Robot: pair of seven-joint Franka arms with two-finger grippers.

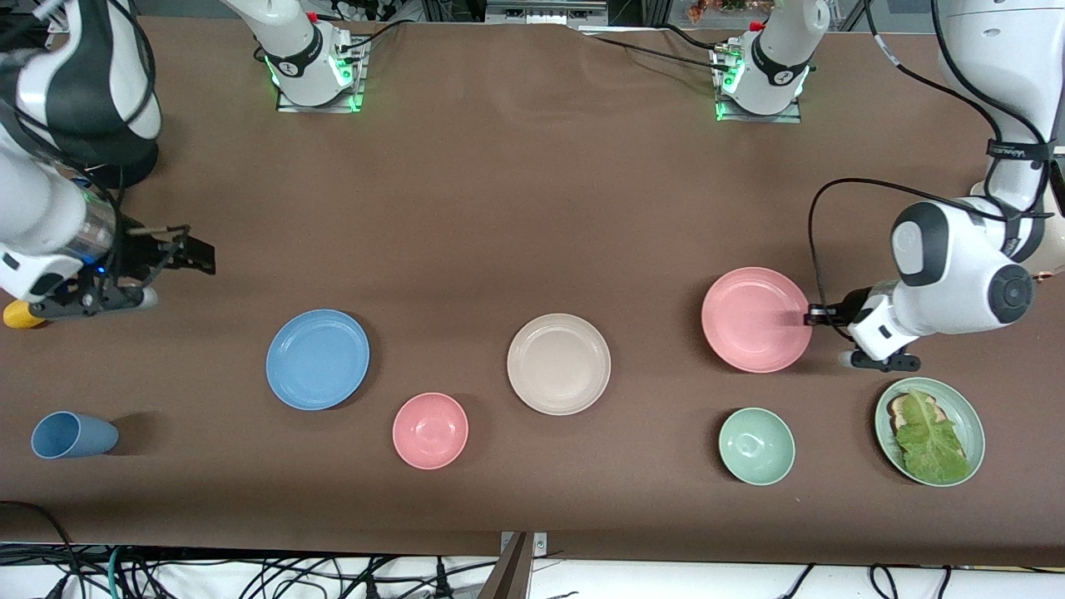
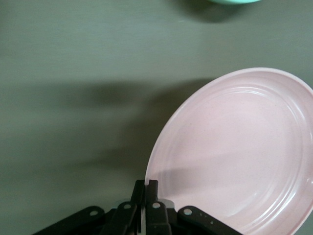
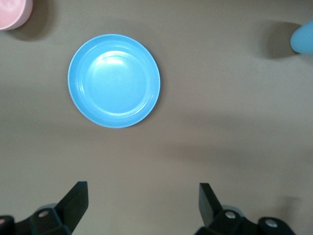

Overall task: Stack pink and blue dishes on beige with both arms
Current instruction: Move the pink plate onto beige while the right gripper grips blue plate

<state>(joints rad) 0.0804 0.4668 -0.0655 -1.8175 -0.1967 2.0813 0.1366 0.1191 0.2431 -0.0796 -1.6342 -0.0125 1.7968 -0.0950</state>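
The pink plate (image 1: 755, 319) lies toward the left arm's end of the table. My left gripper (image 1: 809, 316) is shut on its rim at the side toward that end; in the left wrist view the two fingers (image 2: 152, 188) pinch the edge of the pink plate (image 2: 234, 152). The beige plate (image 1: 558, 363) sits at mid-table with nothing on it. The light blue plate (image 1: 317, 358) lies toward the right arm's end. My right gripper (image 1: 198, 254) hangs open and holds nothing, over bare table apart from the blue plate (image 3: 114, 81), which shows ahead of its spread fingertips (image 3: 76, 198).
A small pink bowl (image 1: 430, 430) and a green bowl (image 1: 756, 446) stand nearer to the front camera than the plates. A green plate with lettuce (image 1: 929, 430) lies close to the left arm's wrist. A blue cup (image 1: 73, 435) stands upright, and a yellow object (image 1: 18, 314) sits under the right arm.
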